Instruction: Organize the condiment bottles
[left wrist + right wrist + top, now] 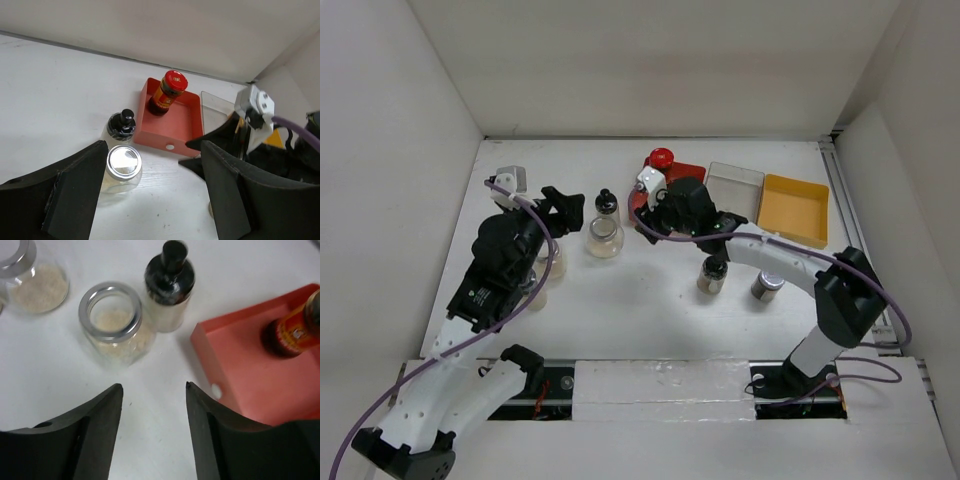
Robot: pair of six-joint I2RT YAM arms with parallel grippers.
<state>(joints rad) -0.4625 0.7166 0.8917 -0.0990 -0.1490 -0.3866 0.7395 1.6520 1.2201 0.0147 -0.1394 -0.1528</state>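
Note:
A red-lidded dark bottle (pixel 662 158) stands in the red tray (pixel 688 172). A black-knob shaker (pixel 607 203) and a clear round jar (pixel 605 238) stand at mid table. Two more clear jars (pixel 550 264) are partly hidden beside my left arm. Another black-knob shaker (pixel 712 272) and a silver-lidded jar (pixel 768 285) stand in front of my right arm. My left gripper (pixel 563 203) is open and empty; in its view (pixel 154 162) the silver-lidded clear jar (pixel 123 166) sits by its left finger. My right gripper (pixel 655 212) is open and empty (pixel 154 386), just short of the clear jar (pixel 111 316) and the shaker (pixel 170 280).
A clear tray (pixel 735 185) and a yellow tray (pixel 795 208) sit to the right of the red tray at the back. White walls close the table at the back and both sides. The two grippers face each other across the middle jars.

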